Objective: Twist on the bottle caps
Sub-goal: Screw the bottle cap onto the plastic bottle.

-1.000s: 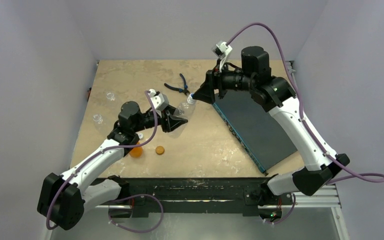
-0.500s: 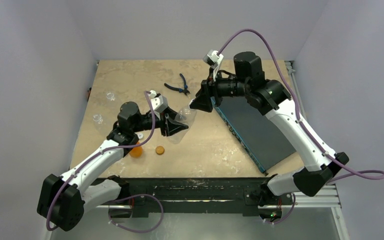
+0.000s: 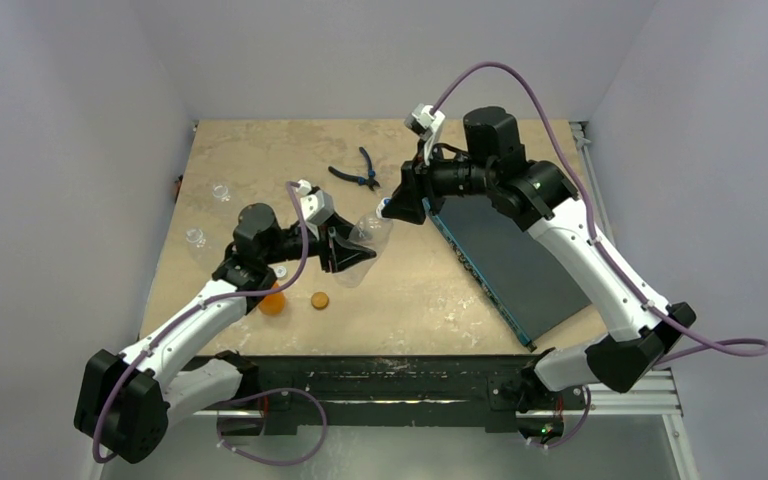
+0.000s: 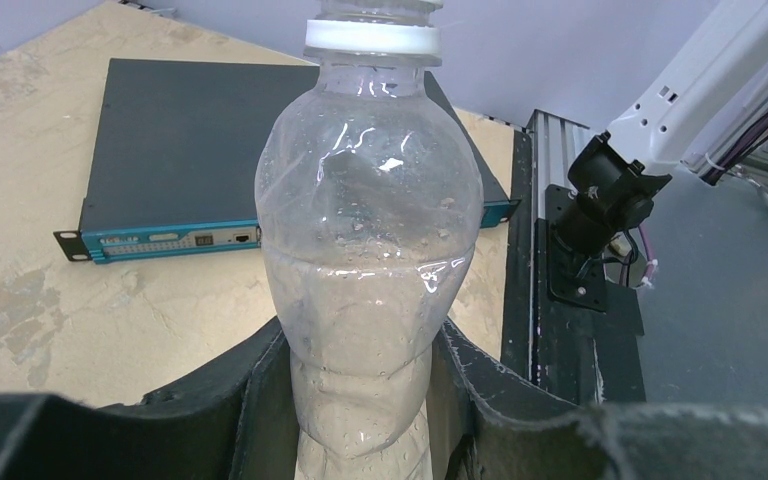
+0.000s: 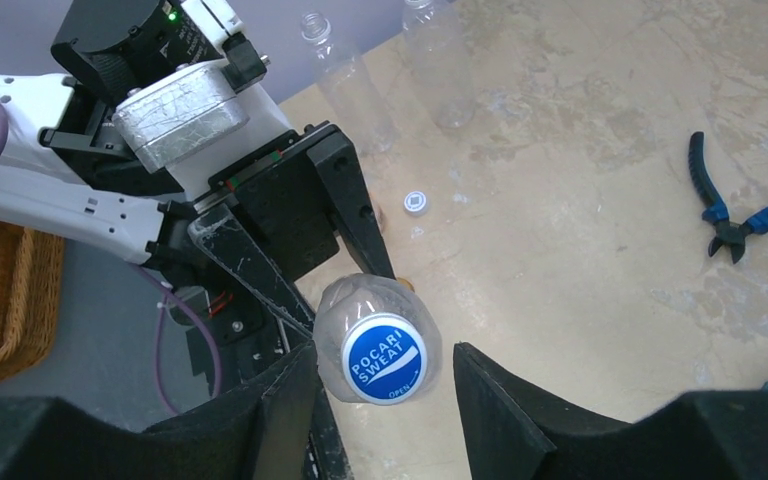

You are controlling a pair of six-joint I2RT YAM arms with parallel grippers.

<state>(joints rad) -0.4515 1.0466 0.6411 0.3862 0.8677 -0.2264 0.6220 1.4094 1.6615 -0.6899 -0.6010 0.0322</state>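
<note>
**Progress.** We count one cap on a neck: the blue cap point(image 5: 384, 360) sits on the held bottle point(image 4: 370, 230). We cannot tell how far down it is turned. We judge this step in hand, not finished.

**Left gripper** point(image 3: 345, 250): clamped on the held bottle's waist. The bottle is raised off the table point(image 3: 410, 290), its neck tilted toward the right arm.

**Right gripper** point(image 3: 392, 208): jaws apart, one on either side of the blue cap, with a gap showing; it grips nothing.

**Left to do, by our reckoning:**
- far bottle point(image 3: 221, 190) and near bottle point(image 3: 195, 238): clear, upright, necks bare, near the table's left edge.
- orange bottle point(image 3: 273, 303): partly under the left arm, its neck hidden.
- orange cap point(image 3: 320, 299): lies flat, near the orange bottle but apart from it.
- white cap point(image 5: 417, 202): loose on the table. We see no other loose caps.

**Contents.** We see nothing inside the clear bottles; the held one has a smeared wall. Of the orange bottle we cannot tell.

**Other items.** Pliers point(image 3: 357, 172); dark box point(image 3: 510, 260).
</note>
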